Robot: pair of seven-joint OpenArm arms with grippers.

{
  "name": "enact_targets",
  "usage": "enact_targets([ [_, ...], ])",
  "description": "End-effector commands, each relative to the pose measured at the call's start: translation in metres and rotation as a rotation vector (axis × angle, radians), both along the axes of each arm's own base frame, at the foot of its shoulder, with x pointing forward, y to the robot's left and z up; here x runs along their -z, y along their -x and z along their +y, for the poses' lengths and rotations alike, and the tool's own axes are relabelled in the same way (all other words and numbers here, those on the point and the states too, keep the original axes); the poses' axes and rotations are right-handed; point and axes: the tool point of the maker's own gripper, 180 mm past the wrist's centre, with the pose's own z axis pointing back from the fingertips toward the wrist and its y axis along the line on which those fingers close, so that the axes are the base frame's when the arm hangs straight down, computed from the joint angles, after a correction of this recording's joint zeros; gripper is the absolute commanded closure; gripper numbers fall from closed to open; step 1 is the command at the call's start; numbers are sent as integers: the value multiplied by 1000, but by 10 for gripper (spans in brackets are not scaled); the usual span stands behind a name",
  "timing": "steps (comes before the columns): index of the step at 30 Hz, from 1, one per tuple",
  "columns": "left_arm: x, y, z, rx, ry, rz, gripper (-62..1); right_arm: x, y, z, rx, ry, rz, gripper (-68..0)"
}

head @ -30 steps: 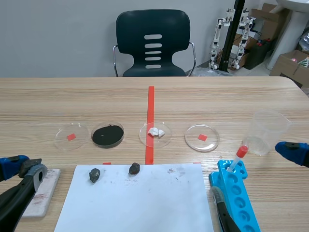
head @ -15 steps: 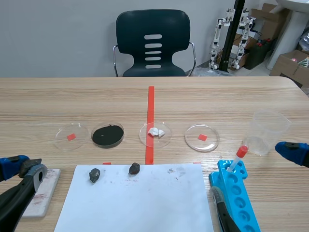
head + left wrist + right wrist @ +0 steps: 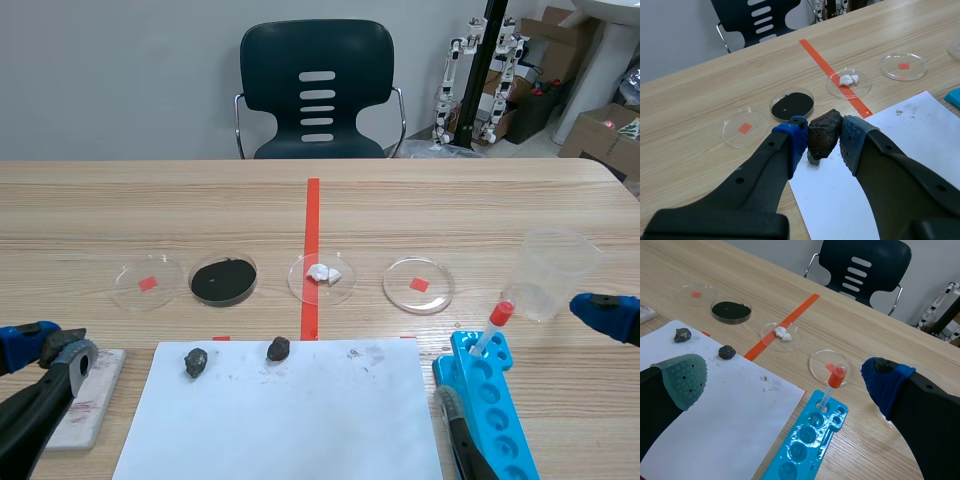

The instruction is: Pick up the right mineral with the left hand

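Two dark minerals, left mineral (image 3: 196, 361) and right mineral (image 3: 278, 348), lie on white paper (image 3: 300, 425); near left, the left gripper (image 3: 823, 133) pinches a third rock (image 3: 823, 139), the right gripper (image 3: 785, 375) spread wide.

Four clear dishes lie in a row across the table: an outer dish (image 3: 148, 283) over a red mark, one holding black powder (image 3: 254, 275), one holding white lumps (image 3: 305, 287), and another outer dish (image 3: 418, 285) over a red mark. Nearer, a white paper sheet (image 3: 300, 420) lies flat. Just beside it is a blue tube rack (image 3: 500, 352) with a tilted red-capped tube (image 3: 492, 328), near a clear plastic beaker (image 3: 553, 272).
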Motion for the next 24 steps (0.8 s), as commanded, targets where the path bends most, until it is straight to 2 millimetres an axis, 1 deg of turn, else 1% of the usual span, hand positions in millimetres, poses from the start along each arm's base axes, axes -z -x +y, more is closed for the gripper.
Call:
enact_targets([
  [1, -13, -4, -2, 3, 11, -43, -74, -10, -3, 0, 0, -10, -35, -655],
  [24, -13, -5, -1, 0, 11, -46, -74, -10, -6, 0, 2, -6, -38, -655],
])
